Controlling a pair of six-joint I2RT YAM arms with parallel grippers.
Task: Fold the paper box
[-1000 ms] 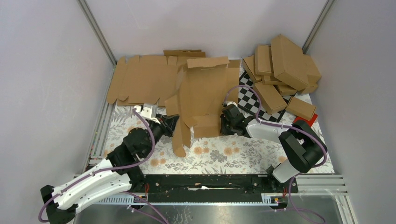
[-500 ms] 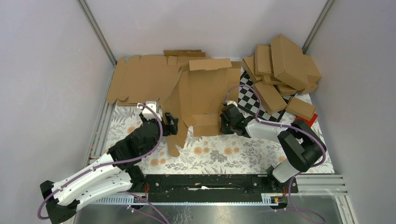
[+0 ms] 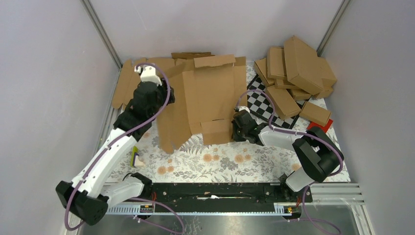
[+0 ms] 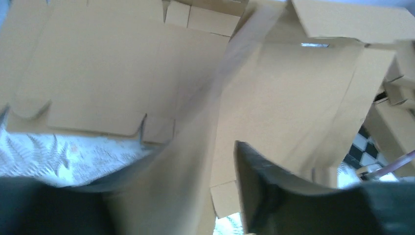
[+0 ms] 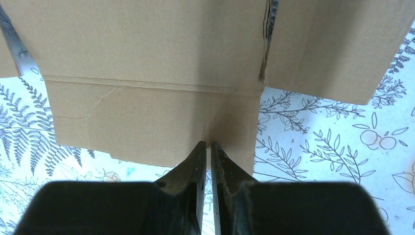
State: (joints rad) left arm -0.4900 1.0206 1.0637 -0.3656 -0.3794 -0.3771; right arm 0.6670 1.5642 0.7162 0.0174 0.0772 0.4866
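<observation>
The paper box [image 3: 211,95] is a brown cardboard piece at mid table, its back panel standing up. Its long left flap [image 3: 172,120] is raised, and it fills the left wrist view [image 4: 161,196], blurred. My left gripper [image 3: 157,108] is at the left edge of that flap. In the left wrist view its jaws [image 4: 169,169] stand wide apart, with the flap lying across the left finger and clear of the right finger [image 4: 254,191]. My right gripper [image 3: 235,128] is at the right end of the box's front wall [image 5: 147,122]. Its jaws [image 5: 208,143] are shut, with the tips on top of the cardboard.
Flat brown cardboard sheets [image 3: 139,81] lie at the back left. A pile of folded boxes [image 3: 293,68] sits at the back right, on a checkered board [image 3: 266,105]. A red item [image 3: 320,125] lies by it. A small yellow-white object [image 3: 136,159] lies near the left arm. Grey walls stand on three sides.
My left arm swung up and toward the back left, and the box's left flap rose from low on the table to nearly upright. The right gripper stayed put.
</observation>
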